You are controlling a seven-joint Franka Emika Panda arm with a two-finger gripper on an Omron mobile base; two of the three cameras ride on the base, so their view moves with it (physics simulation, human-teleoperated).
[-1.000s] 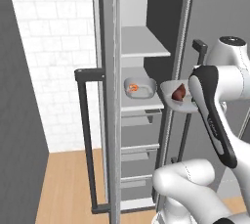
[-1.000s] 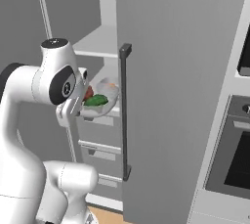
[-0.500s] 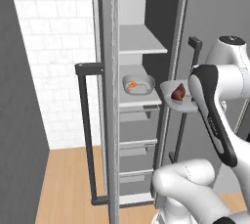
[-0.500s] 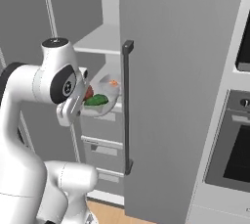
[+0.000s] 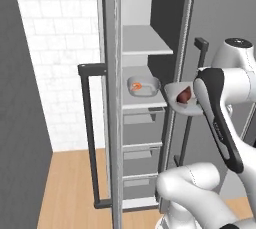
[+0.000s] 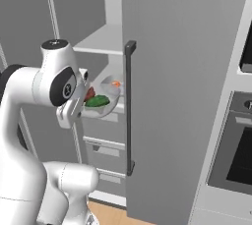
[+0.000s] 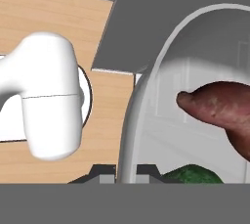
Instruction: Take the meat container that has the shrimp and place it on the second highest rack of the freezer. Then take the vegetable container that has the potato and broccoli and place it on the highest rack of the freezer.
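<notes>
The claw [image 7: 127,176] is clamped on the rim of the vegetable tray [image 7: 146,100], held in the air at the freezer [image 5: 150,3] opening. The potato [image 7: 219,110] and broccoli [image 7: 190,174] lie in it beside the claw. Beyond it, the shrimp [image 5: 136,87] tray [image 5: 145,84] sits on the second rack [image 5: 145,104], below the top rack [image 5: 145,48].

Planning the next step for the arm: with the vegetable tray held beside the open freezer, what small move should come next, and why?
Probably lift the vegetable tray higher. The end effector, shut on the tray's rim, holds it at about the level of the second highest rack, where the shrimp tray already sits, while the highest rack is above.
</notes>
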